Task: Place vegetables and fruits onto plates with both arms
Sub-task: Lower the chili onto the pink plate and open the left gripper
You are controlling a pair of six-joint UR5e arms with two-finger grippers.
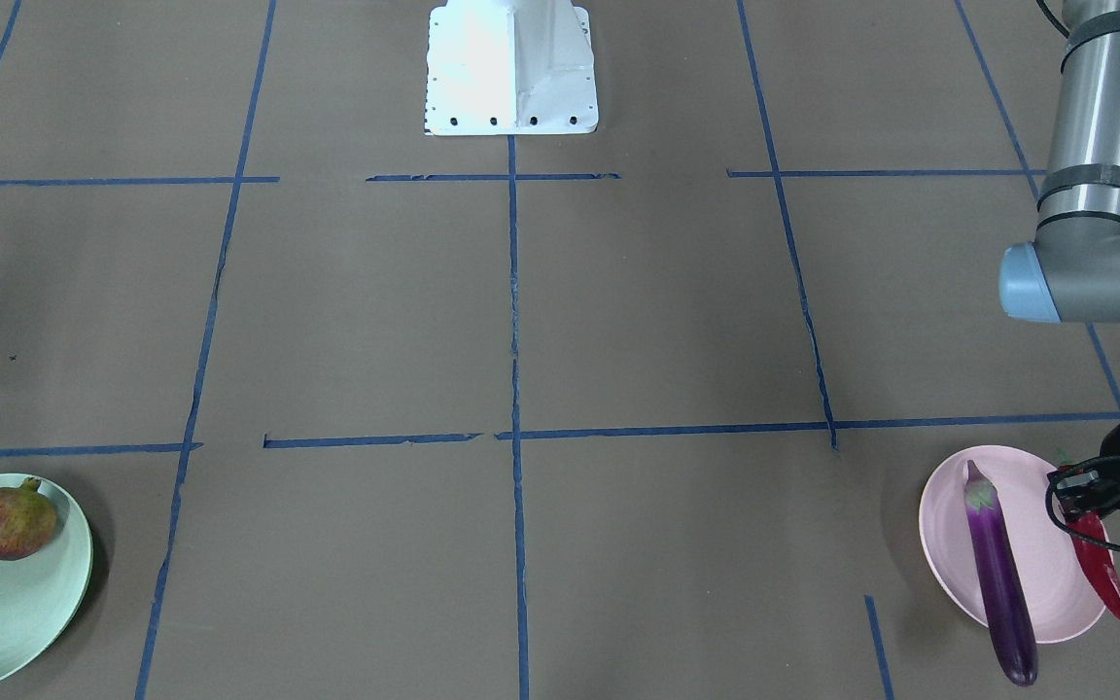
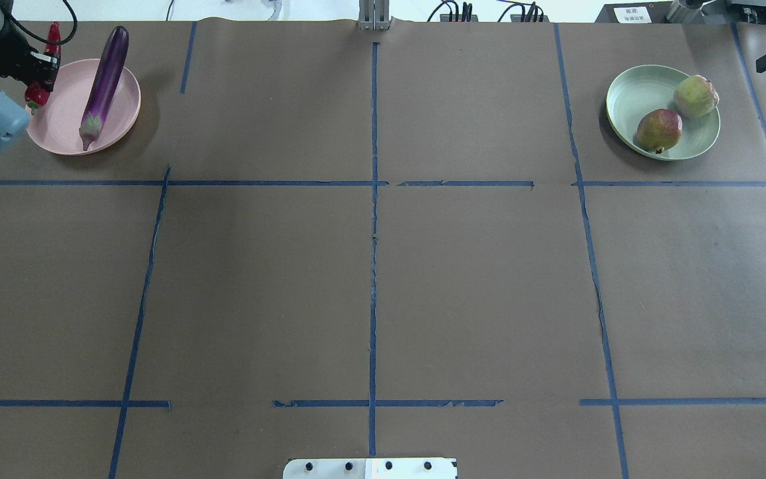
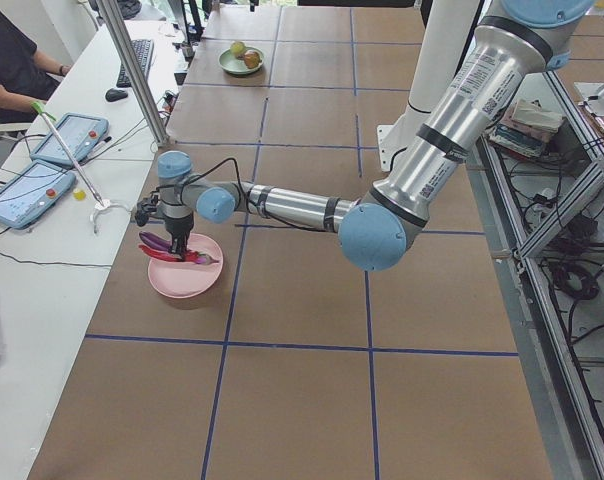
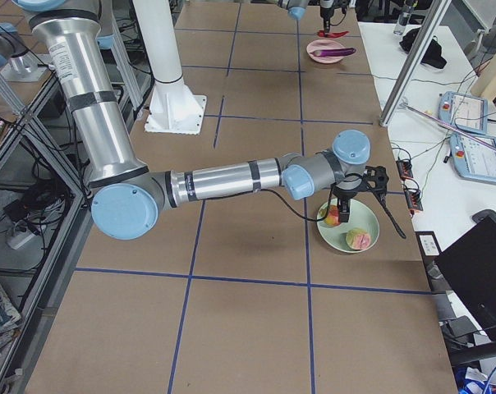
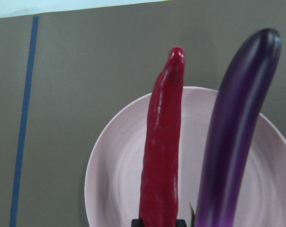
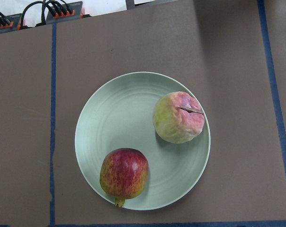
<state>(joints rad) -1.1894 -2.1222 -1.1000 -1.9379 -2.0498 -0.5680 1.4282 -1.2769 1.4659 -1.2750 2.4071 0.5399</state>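
Observation:
My left gripper [image 1: 1077, 494] is shut on the stem end of the red chili pepper [image 1: 1106, 576] and holds it over the outer edge of the pale pink plate [image 1: 944, 525]. The purple eggplant [image 1: 997, 574] lies across that plate, its tip over the rim. The left wrist view shows the chili [image 5: 162, 142] beside the eggplant [image 5: 233, 142]. The mint green plate [image 6: 114, 123] holds the pomegranate [image 6: 124, 173] and the pinkish-cream fruit. My right gripper [image 4: 343, 205] hangs above that plate; it is open.
The white robot base [image 2: 370, 469] stands at the near middle edge. Blue tape lines cross the brown table. A side bench with tablets [image 3: 37, 190], a metal pole [image 3: 132, 70] and a seated operator lies beyond the pink plate's end.

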